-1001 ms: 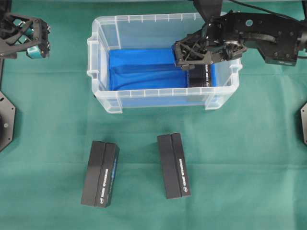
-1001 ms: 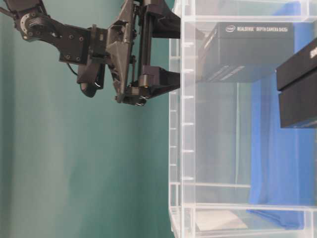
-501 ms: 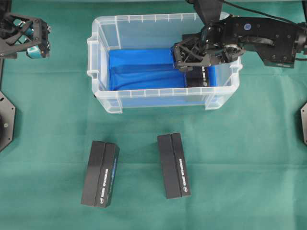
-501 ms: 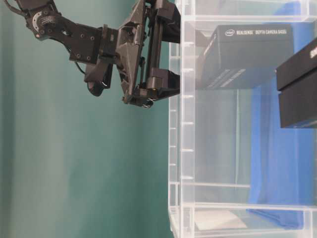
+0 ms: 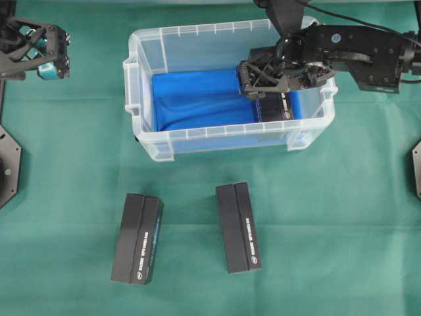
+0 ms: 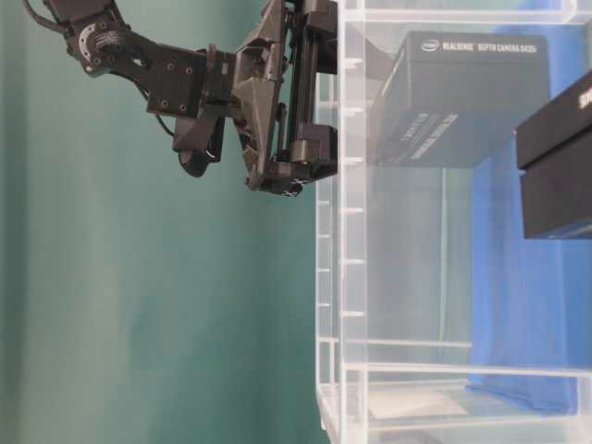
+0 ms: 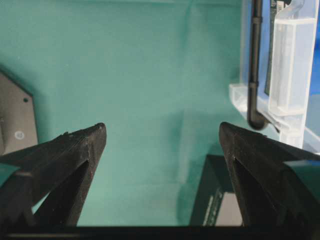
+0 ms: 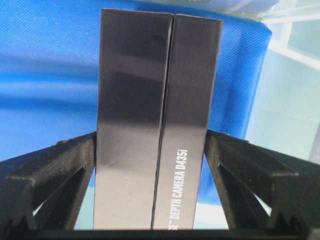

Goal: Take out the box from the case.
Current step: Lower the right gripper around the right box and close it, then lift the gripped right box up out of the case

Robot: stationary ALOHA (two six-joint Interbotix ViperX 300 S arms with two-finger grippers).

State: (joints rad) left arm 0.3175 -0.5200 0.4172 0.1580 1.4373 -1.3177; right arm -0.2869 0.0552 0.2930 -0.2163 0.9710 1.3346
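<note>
green-clothed table (image 5: 342,217), three things resting on it.

we see the case (image 5: 141,99) sitting at the far middle of the cloth, slightly skewed to the table edges, blue cloth lining (image 5: 197,99) on its bottom. two black boxes lie flat on the cloth nearer the front, well apart from the case: left black box (image 5: 137,239) and right black box (image 5: 238,227), side by side with a gap between them, long sides roughly parallel. dark base plates (image 5: 8,164) sit at the left and right edges.
</note>
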